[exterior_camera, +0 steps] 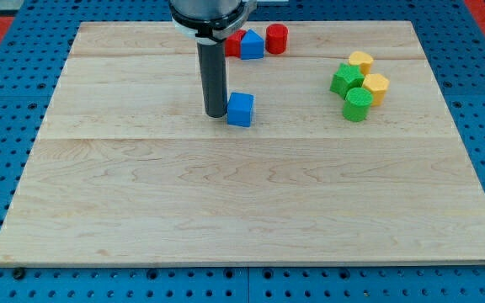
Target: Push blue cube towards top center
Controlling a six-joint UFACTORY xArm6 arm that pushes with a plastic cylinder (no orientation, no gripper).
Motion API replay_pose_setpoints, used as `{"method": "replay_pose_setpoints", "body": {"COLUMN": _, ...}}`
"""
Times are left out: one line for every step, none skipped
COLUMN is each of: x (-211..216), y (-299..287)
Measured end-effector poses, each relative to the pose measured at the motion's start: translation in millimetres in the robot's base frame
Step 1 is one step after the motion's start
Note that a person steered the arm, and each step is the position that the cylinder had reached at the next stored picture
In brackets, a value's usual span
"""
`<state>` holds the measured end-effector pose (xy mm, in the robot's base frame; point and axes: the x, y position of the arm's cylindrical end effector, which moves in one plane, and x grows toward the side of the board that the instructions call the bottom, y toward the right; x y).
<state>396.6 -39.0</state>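
Observation:
The blue cube (240,109) sits on the wooden board, a little left of centre in the upper half. My tip (215,114) stands just to the cube's left, touching or almost touching its left side. The dark rod rises from there to the view's top edge. At the top centre lie a second blue block (252,45), a red cylinder (276,39) to its right, and a red block (233,44) partly hidden behind the rod to its left.
At the view's upper right is a cluster: a green star-shaped block (345,80), a green cylinder (357,104), and two yellow blocks (360,61) (376,87). The wooden board (242,210) lies on a blue pegboard surface.

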Motion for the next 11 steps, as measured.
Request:
{"method": "replay_pose_setpoints", "body": {"x": 24, "y": 3}}
{"method": "replay_pose_setpoints", "body": {"x": 75, "y": 0}}
{"method": "replay_pose_setpoints", "body": {"x": 78, "y": 47}}
{"method": "replay_pose_setpoints", "body": {"x": 54, "y": 78}}
{"method": "replay_pose_setpoints", "body": {"x": -4, "y": 59}}
{"method": "replay_pose_setpoints", "body": {"x": 2, "y": 29}}
{"method": "replay_pose_setpoints", "body": {"x": 34, "y": 28}}
{"method": "replay_pose_setpoints", "body": {"x": 26, "y": -26}}
{"method": "replay_pose_setpoints", "body": {"x": -16, "y": -29}}
{"method": "replay_pose_setpoints", "body": {"x": -55, "y": -29}}
{"method": "replay_pose_setpoints", "body": {"x": -36, "y": -23}}
